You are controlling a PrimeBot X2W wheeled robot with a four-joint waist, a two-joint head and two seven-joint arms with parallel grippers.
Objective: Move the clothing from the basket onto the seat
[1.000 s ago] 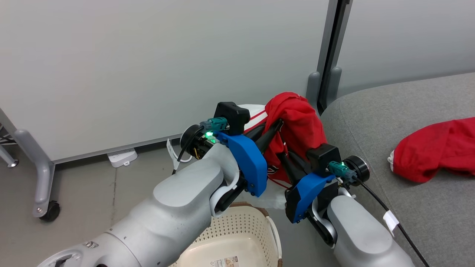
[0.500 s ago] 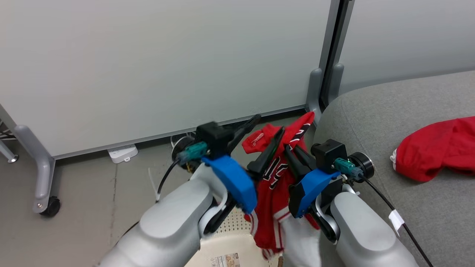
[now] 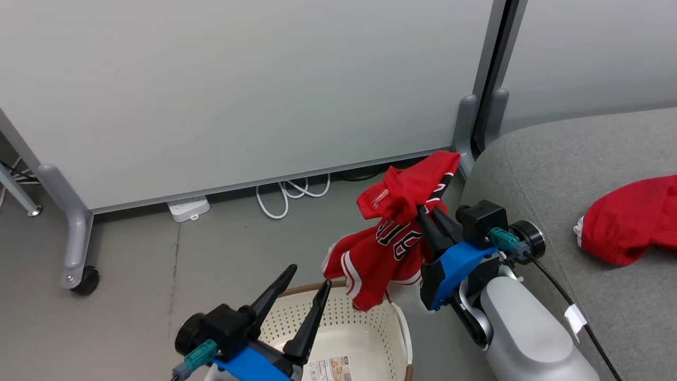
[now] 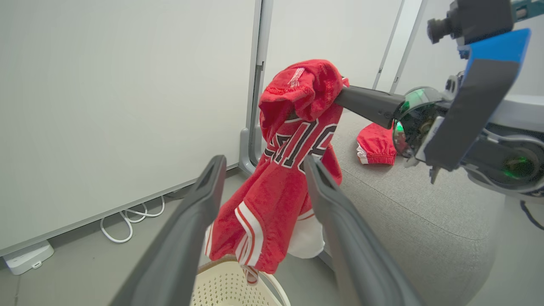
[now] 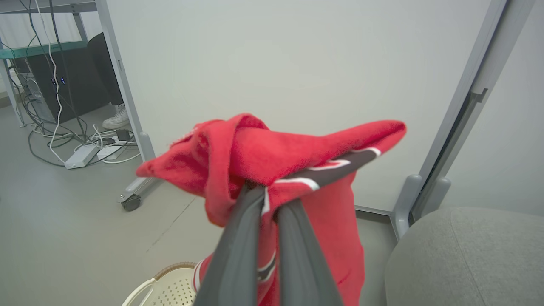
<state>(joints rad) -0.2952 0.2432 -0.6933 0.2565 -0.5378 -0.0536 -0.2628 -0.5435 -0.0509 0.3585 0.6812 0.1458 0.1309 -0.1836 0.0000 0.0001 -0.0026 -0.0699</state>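
Above basket [image 3: 346, 319]: clothing [image 3: 389, 248] pinched in right gripper [image 3: 426, 212].

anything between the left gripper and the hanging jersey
Nothing: in the left wrist view the open left gripper faces the jersey across bare air, above the basket rim.

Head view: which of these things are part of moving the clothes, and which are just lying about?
Part of the job: jersey, pinched in the shut right gripper; open left gripper; basket; sofa; red garment already on the sofa.
Just lying about: white cable, power strip, partition, its castor.
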